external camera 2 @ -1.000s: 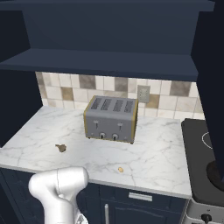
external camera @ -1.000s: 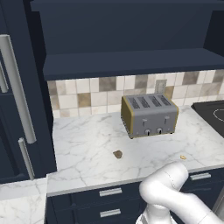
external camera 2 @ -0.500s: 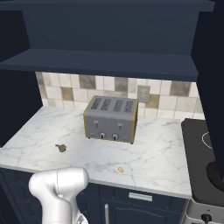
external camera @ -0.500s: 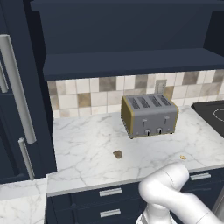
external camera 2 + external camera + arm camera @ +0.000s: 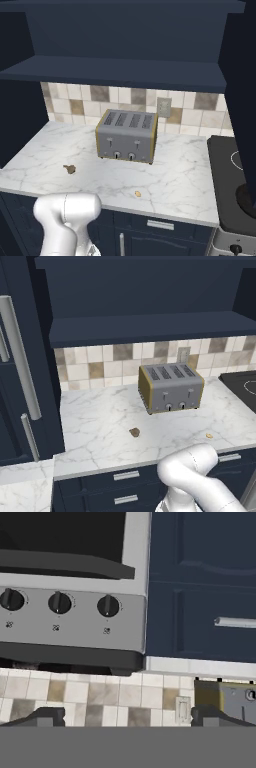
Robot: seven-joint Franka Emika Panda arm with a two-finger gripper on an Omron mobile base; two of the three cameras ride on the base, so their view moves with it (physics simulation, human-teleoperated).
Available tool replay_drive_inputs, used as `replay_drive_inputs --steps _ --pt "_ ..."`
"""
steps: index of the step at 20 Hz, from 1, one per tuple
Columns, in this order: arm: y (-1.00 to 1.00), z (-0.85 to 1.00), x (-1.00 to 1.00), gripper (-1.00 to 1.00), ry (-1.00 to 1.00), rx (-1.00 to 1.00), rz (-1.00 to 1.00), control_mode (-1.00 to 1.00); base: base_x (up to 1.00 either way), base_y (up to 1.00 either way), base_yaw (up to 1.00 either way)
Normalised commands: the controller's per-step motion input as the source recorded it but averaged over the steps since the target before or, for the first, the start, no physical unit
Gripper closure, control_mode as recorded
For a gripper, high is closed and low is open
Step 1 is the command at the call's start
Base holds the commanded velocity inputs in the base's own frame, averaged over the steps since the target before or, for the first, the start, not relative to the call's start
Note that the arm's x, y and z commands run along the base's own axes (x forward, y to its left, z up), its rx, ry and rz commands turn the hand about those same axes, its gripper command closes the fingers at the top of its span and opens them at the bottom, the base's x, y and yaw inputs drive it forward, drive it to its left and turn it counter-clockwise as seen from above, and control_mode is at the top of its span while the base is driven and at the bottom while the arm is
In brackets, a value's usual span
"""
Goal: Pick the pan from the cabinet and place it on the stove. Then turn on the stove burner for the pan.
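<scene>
The arm (image 5: 195, 476) is folded low in front of the navy drawers (image 5: 125, 488), its white elbow just below the worktop (image 5: 100, 421) edge. Rising from here, the elbow or wrist could clip that edge or a drawer handle if it swings up too close. Further in, the toaster (image 5: 172, 387) stands mid-worktop between the arm and the cabinet (image 5: 145, 286). A straight reach to the navy shelf (image 5: 150, 328) above could knock it. Where the pan sits in the cabinet I cannot tell, so a reach made on a guess may miss it or catch its long handle. The stove (image 5: 245, 387) lies well to the right, just beyond the toaster, so a carried pan would probably have to pass above that toaster.

The hand (image 5: 129, 718) is released and holds nothing, its fingertips (image 5: 47, 716) spread wide. It is rolled over and looks back at the stove's knobs (image 5: 60, 603), not at the cabinet.
</scene>
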Motion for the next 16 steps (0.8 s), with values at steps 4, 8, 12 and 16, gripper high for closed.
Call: replay_drive_inputs --steps 4,8,12,16 --pt "0.41 0.00 0.00 -1.00 0.00 0.00 -0.01 -1.00 0.00 0.00 0.00" --pt "0.34 0.00 0.00 -1.00 0.00 0.01 -0.02 -1.00 0.00 0.00 0.00" --pt "0.32 0.02 0.00 -1.00 0.00 0.00 -0.02 -1.00 0.00 0.00 0.00" --pt "0.34 0.00 0.00 -1.00 0.00 0.00 -0.02 -1.00 0.00 0.00 0.00"
